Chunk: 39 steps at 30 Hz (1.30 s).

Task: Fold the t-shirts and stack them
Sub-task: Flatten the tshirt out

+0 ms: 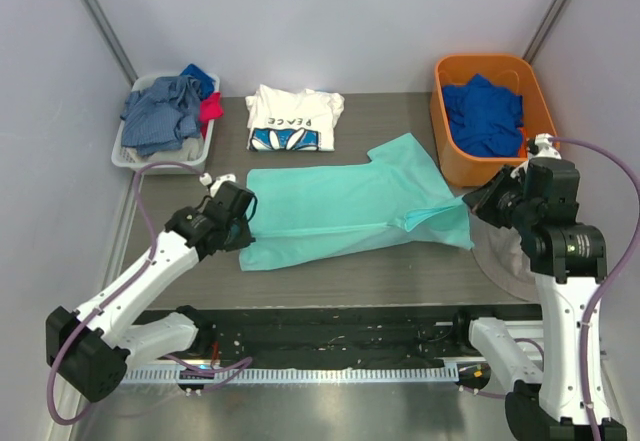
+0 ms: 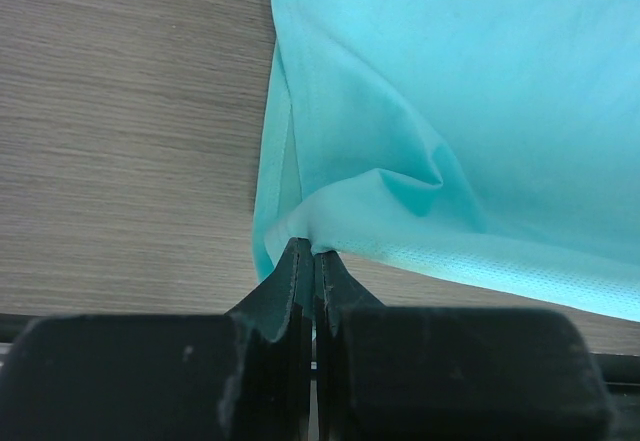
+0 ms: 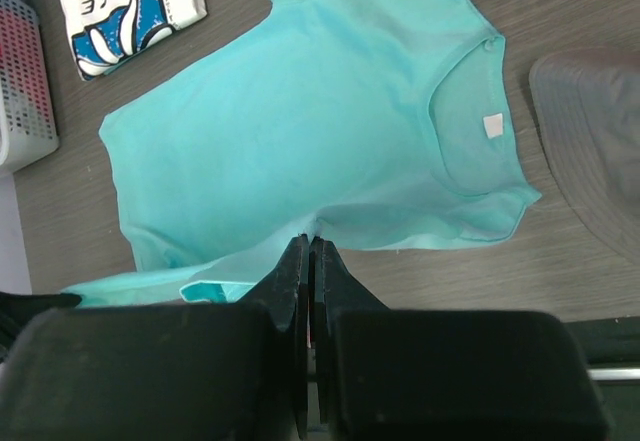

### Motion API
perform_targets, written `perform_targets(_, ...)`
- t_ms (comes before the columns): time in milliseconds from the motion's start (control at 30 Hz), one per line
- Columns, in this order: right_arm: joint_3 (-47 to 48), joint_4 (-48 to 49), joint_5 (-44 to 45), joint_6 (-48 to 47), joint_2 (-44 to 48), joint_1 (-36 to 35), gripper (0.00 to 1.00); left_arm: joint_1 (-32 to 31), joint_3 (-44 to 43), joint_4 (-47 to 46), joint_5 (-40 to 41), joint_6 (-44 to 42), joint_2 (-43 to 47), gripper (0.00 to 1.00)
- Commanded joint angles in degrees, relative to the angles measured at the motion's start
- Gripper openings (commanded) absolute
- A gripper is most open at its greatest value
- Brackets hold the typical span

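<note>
Even, diffuse overhead light, bright throughout; only soft, faint shadows on the table (image 1: 400, 271); top view sharp, wrist views blurred along the lower frame where the dark fingers (image 2: 293, 291) sit close to lens.

A dark grey wood-grain bench (image 1: 330, 279) is enclosed by a plain pale back wall (image 1: 320, 21) and side walls (image 1: 45, 161). Metal struts (image 1: 100, 16) slant along both far corners.
</note>
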State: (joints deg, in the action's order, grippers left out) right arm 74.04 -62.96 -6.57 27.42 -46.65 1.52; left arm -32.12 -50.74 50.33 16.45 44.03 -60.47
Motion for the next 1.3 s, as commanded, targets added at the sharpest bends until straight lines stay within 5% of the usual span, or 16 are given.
perform_targets(0, 1.5, 6.2, 3.5, -2.5, -1.7, 0.2, 0.01, 0.3, -0.8, -1.6, 0.9, -1.2, 0.1, 0.00)
perform_targets(133, 2.2, 8.3, 5.2, -3.3, -3.9, -1.5, 0.01, 0.3, -0.7, -1.8, 0.9, -1.2, -0.7, 0.00)
perform_targets(233, 2.3, 9.7, 11.2, -1.2, -5.3, -9.1, 0.01, 0.3, -0.4, -2.1, 0.8, -1.1, -1.0, 0.00)
perform_targets(367, 2.4, 10.7, 25.8, 4.2, -8.0, -29.9, 0.01, 0.3, -0.4, -2.3, 1.0, -1.2, -1.1, 0.00)
perform_targets(600, 4.0, 8.1, 42.0, 10.9, -12.1, -47.1, 0.01, 0.4, -0.6, -1.7, 1.1, -1.2, -0.4, 0.00)
perform_targets(1267, -8.6, 0.1, 42.2, 18.9, -1.7, -51.4, 0.01, 0.4, 0.3, 0.2, 1.2, 0.0, 1.8, 0.00)
